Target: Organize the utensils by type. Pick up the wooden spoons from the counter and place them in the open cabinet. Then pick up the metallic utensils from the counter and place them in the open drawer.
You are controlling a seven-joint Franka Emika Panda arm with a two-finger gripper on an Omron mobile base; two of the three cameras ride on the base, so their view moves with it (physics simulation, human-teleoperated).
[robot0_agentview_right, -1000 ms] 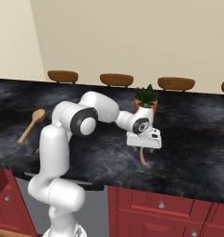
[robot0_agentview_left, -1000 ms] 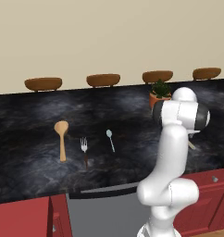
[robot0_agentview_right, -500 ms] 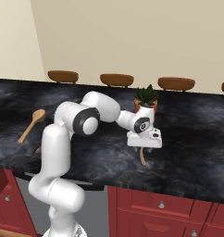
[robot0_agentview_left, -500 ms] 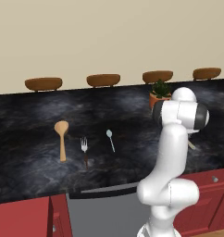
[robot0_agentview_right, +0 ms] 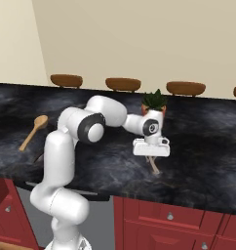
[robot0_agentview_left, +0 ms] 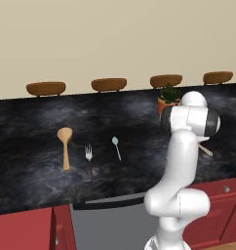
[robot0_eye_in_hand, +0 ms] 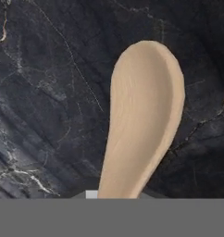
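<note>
Two tan wooden spoons lie on the black marbled counter. One wooden spoon is at the right, in front of the potted plant. My gripper points straight down onto its handle, and its fingers look shut on it. The bowl of that spoon looms large in the hand view, and its tip pokes out from behind my arm. The other wooden spoon lies at the left. The dark-handled fork and the small silver spoon lie beside it. The open cabinet is out of view.
A potted plant stands just behind the gripper. Several brown wooden chair backs stand behind the counter's far edge. Red cabinet fronts run below the counter edge. A red part juts at the lower left; I cannot tell whether it is the open drawer.
The fingers have drawn in on the spoon handle. The arm and the other utensils stay where they were.
</note>
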